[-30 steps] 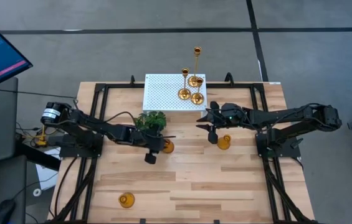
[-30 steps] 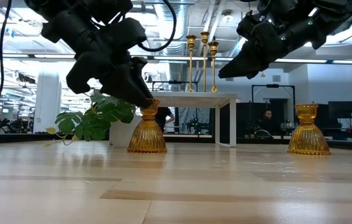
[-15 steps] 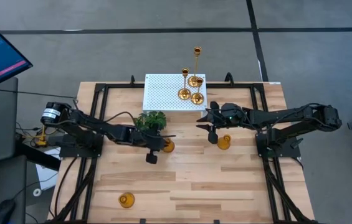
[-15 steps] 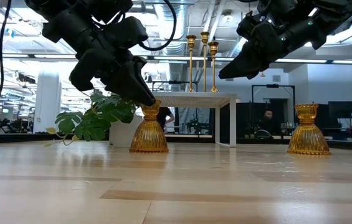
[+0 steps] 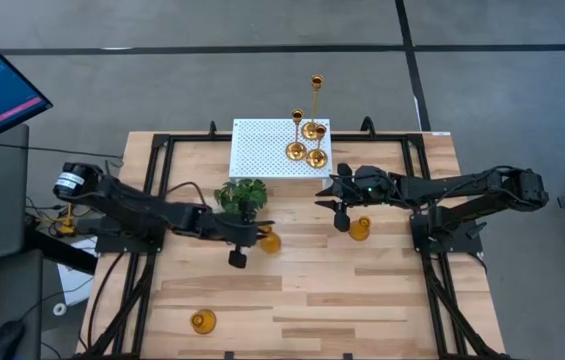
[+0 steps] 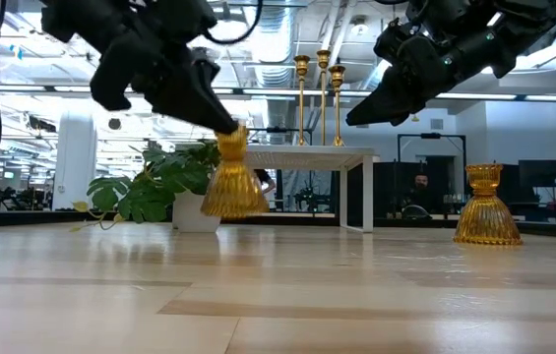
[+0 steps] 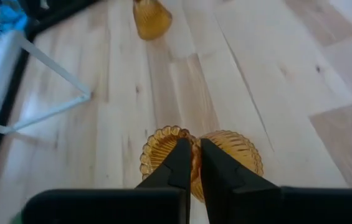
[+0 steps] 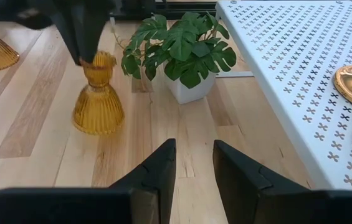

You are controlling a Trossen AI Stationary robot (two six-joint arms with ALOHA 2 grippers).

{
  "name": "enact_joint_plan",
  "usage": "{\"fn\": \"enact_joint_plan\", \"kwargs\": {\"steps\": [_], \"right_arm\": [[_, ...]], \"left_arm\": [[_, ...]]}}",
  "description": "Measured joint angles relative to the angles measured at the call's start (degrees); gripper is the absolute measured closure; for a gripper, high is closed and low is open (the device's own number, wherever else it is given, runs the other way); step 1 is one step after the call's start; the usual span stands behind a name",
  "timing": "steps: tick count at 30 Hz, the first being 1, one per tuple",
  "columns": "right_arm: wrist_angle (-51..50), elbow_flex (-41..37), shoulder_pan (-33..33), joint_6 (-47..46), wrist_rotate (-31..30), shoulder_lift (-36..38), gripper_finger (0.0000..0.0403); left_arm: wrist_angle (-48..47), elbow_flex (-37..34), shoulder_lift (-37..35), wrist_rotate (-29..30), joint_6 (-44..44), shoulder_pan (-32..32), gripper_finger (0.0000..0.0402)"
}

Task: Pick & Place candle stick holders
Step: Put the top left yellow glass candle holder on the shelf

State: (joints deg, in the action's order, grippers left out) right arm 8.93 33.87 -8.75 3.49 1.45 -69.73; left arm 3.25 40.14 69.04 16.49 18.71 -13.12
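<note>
Left end effector (image 6: 226, 126) pinching amber holder (image 6: 232, 177) at its neck | Change: holder now lifted, tilted, off table (image 6: 278, 295) beside plant (image 6: 154, 182) | Meaning: grasp secured, carry begins | Right end effector (image 8: 191, 163) spread, waiting.

Amber ribbed candle stick holders (image 6: 233, 182); shiny gold tall holders (image 5: 308, 128); white perforated platform (image 5: 262, 150); green plant (image 8: 179, 40); light wood bench (image 5: 312, 290); black tools.
</note>
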Motion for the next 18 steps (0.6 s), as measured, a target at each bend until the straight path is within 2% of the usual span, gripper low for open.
{"fn": "enact_joint_plan", "kwargs": {"steps": [5, 9, 18], "right_arm": [[-0.01, 0.0, 0.0, 0.0, 0.0, 0.0, 0.0306], [-0.19, 0.0, 0.0, 0.0, 0.0, 0.0, 0.0306], [-1.2, 0.0, 0.0, 0.0, 0.0, 0.0, 0.0306]], "left_arm": [[0.28, 0.0, -4.05, -0.06, 0.68, -0.6, 0.0388], [0.35, 0.02, -7.89, 0.75, 5.82, -0.5, 0.0388], [0.61, 0.42, -16.11, 12.62, 13.44, -0.51, 0.0389]]}}
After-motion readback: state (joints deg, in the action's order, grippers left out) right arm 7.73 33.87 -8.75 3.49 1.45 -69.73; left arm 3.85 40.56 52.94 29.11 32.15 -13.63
